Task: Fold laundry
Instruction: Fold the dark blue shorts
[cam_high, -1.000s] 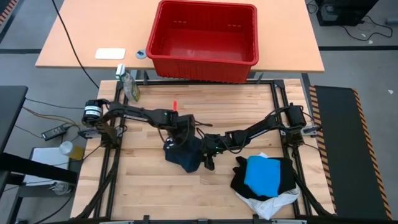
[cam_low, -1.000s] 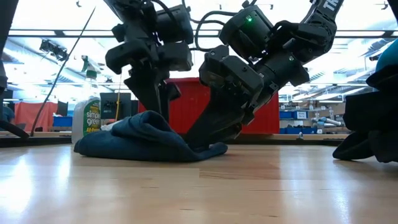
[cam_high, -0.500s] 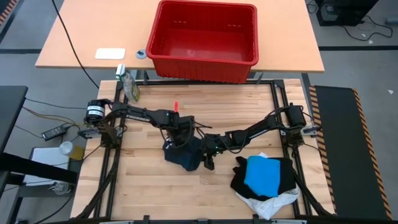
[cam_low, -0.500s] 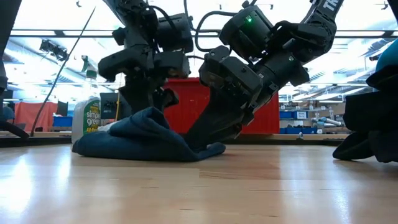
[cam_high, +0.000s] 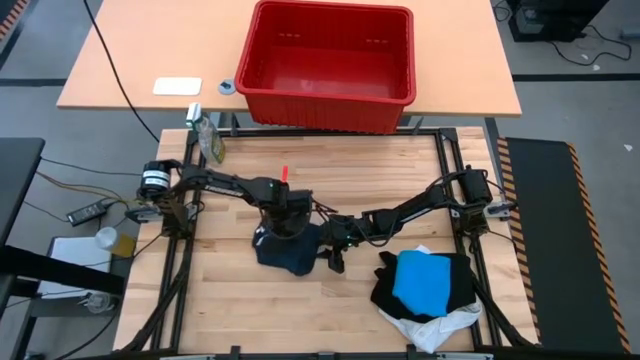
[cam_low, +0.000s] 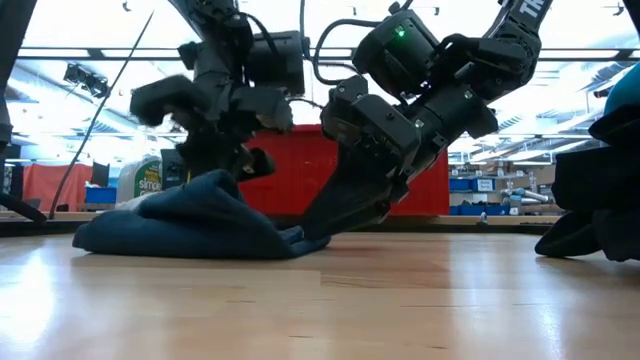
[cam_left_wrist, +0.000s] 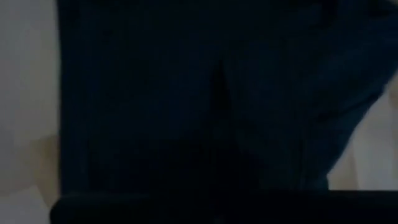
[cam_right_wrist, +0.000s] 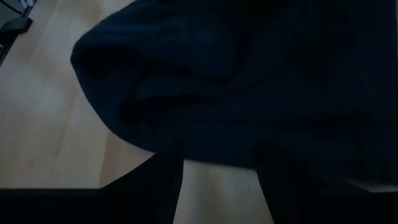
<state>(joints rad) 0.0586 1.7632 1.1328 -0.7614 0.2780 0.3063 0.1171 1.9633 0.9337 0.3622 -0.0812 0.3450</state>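
Observation:
A dark navy garment (cam_high: 285, 252) (cam_low: 180, 222) lies bunched on the wooden table's middle, most of it flat on the boards. My left gripper (cam_high: 285, 224) (cam_low: 225, 168) stands over it, shut on its top. My right gripper (cam_high: 333, 256) (cam_low: 335, 215) (cam_right_wrist: 217, 186) is open, slanting down at the garment's right edge, with bare wood between its fingers. The rest of the laundry is a pile (cam_high: 425, 285) at the near right: black cloth with a bright blue piece on top and white beneath. My left gripper pinches a raised fold on top of the navy garment (cam_low: 213, 183), coming from above and pointing steeply down. The cloth rises to a peak at the fingers and the rest lies on the table. How many layers it has, the gripper hides. My right gripper's fingertips (cam_low: 318, 228) rest at the garment's right edge; whether they touch the cloth I cannot tell.
A red plastic basket (cam_high: 330, 60) stands on the far table. A spray bottle (cam_high: 205, 135) (cam_low: 145, 180) is at the far left corner. Black frame rails (cam_high: 175, 280) run along the table's sides. Bare wood (cam_high: 230, 310) lies at the near left.
My left gripper has tipped, sunk a little onto the navy garment and shut on its top fold. The garment has slid toward the table's left edge, its right end drawing back from my right gripper's fingers.

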